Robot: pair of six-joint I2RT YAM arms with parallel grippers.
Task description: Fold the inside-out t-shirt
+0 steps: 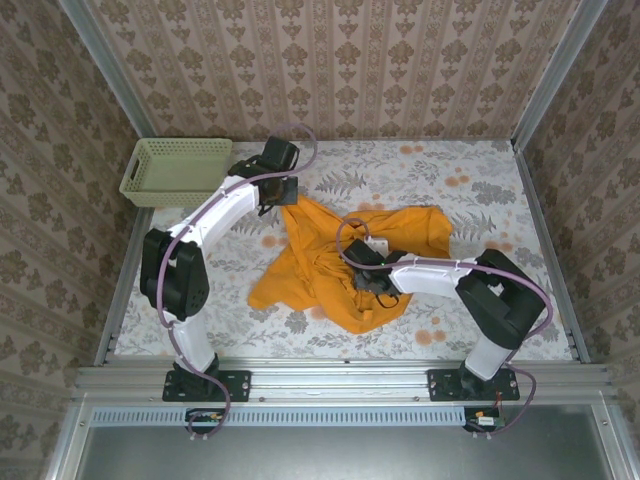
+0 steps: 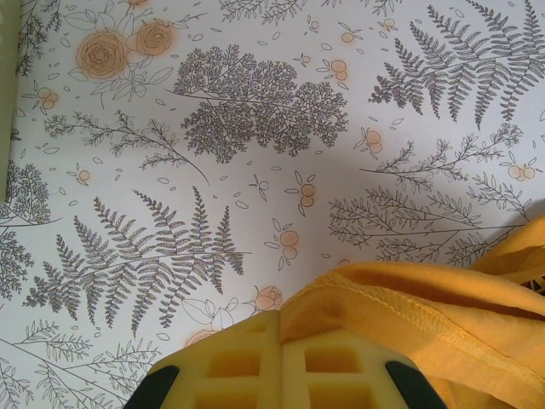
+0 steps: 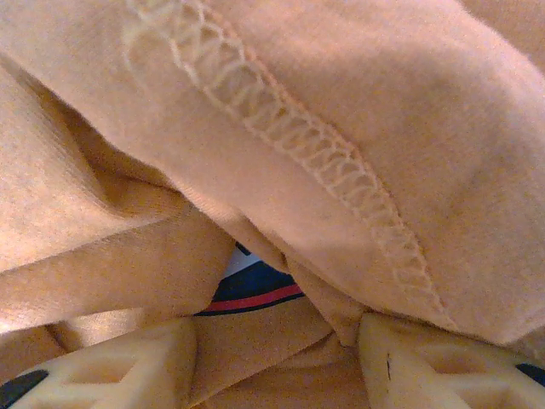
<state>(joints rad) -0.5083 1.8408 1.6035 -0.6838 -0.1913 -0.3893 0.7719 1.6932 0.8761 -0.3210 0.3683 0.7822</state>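
left pincer (image 2: pixel 281 328) shut tight on a hem of the inside-out t-shirt (image 1: pixel 320 265). right pincer (image 3: pixel 277 341) jaws apart, cloth lying loose between them. floral tabletop (image 1: pixel 480 200); shirt crumpled at its middle, orange face out, dark print in one fold. green basket (image 1: pixel 175 170) in the far left corner.

No legible text. Sliver of dark blue, white and red print (image 3: pixel 254 288) shows between folds of inside-out t-shirt (image 3: pixel 341 128); lettering unreadable.
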